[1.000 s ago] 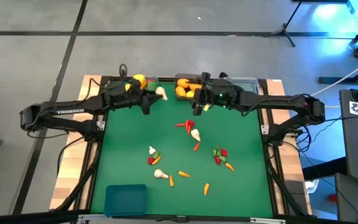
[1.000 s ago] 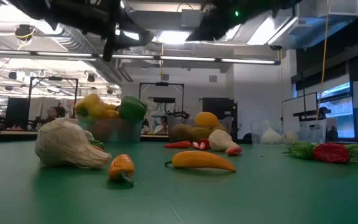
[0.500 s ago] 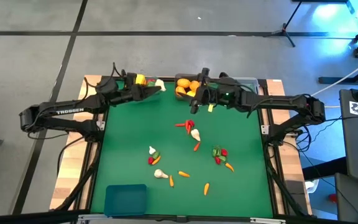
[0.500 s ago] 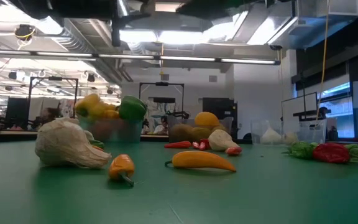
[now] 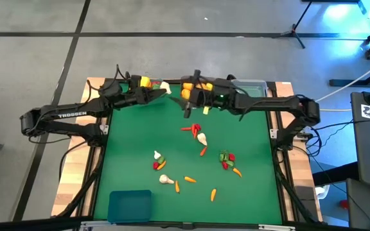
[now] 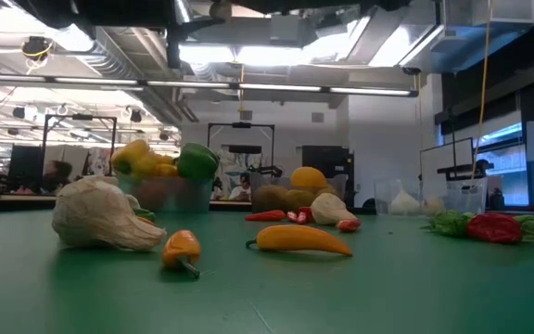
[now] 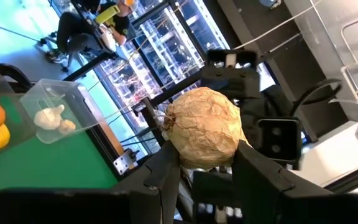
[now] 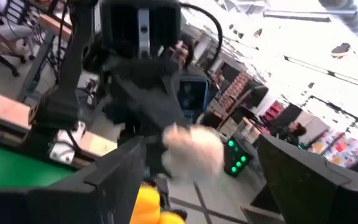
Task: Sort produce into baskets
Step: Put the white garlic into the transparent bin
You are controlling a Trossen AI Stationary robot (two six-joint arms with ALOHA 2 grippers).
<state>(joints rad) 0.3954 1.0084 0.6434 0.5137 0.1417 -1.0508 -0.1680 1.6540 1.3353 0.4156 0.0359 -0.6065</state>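
Note:
My left gripper (image 5: pixel 164 86) is shut on a white garlic bulb (image 7: pixel 204 127), held in the air at the far edge beside the teal basket (image 5: pixel 143 83) of yellow and green peppers. My right gripper (image 5: pixel 188 108) stands open and holds nothing. It is just right of the left gripper, in front of the dark basket (image 5: pixel 194 88) of oranges. In the right wrist view my right gripper (image 8: pixel 204 174) faces the held garlic bulb (image 8: pixel 191 152). Loose produce lies on the green mat: chillies and garlic (image 5: pixel 198 133), peppers (image 5: pixel 227 158), carrots (image 5: pixel 190 179). My left gripper pinches the garlic bulb by its two lower sides (image 7: pixel 180 149) between its two fingers. Most of the bulb stands out past the fingertips. The fingers lie about level and come from the table's left. The bulb is lifted clear of the mat and the baskets.
A clear bin (image 7: pixel 55 115) with garlic stands at the far right. An opaque blue bin (image 5: pixel 130 205) sits at the near left corner. In the low view a garlic bulb (image 6: pixel 100 213), a small orange pepper (image 6: pixel 182 249) and a yellow chilli (image 6: pixel 299 239) lie near the front.
My left gripper has risen and tipped from pointing down to about level, rolling as it went; it has carried the garlic bulb toward the far edge. My right gripper has moved up and toward the table's left, closer to the left gripper, and has stayed open.

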